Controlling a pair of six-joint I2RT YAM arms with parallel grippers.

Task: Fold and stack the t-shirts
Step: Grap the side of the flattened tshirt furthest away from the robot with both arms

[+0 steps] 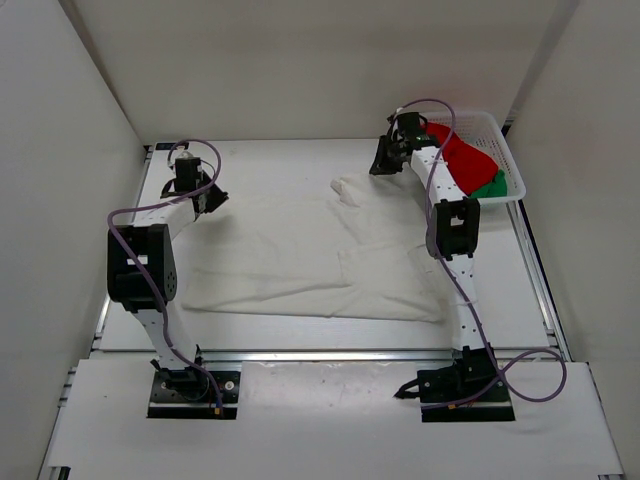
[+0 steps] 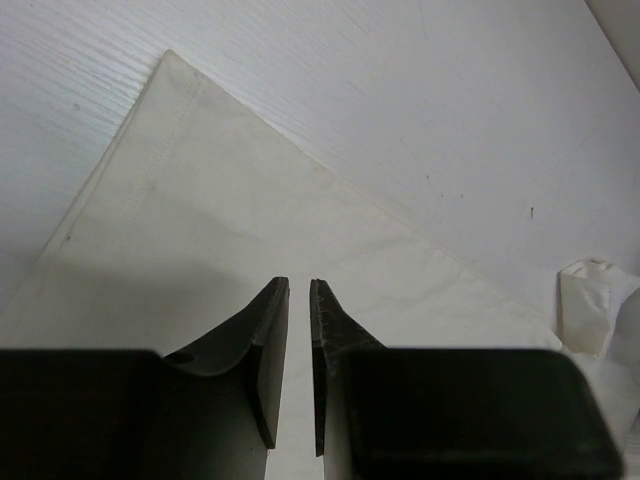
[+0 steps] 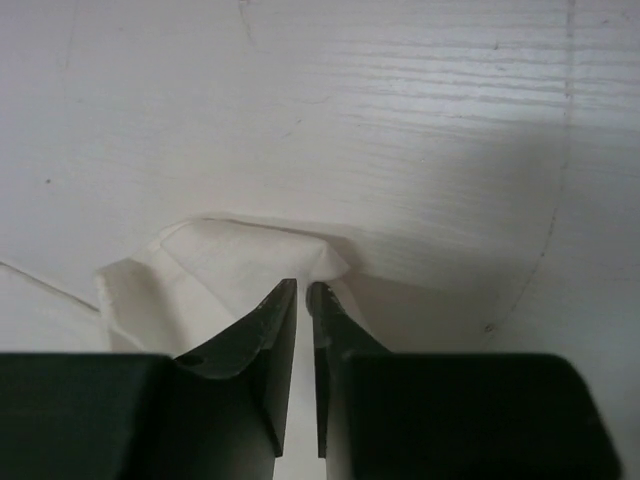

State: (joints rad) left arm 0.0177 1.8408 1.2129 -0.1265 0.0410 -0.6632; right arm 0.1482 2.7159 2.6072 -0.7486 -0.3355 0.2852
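As I watch, white t-shirt (image 1: 300,260): flat on table (image 1: 280,165).
Basket (image 1: 508,160): far right, holds red t-shirt (image 1: 462,155), green t-shirt (image 1: 490,187).
Left gripper (image 2: 299,285): over its far-left corner, jaws a slit; grip unclear.
Right gripper (image 3: 303,287): at bunched fold, jaws a slit; grip unclear.

No text, label, brand or number is showing legibly in any view: the white t-shirt (image 1: 300,255) and the basket (image 1: 512,165) are showing only plain surfaces.

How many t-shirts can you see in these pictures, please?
3. The white t-shirt lies spread on the table; the red t-shirt and green t-shirt are bunched in the basket at far right. The basket may hide more.
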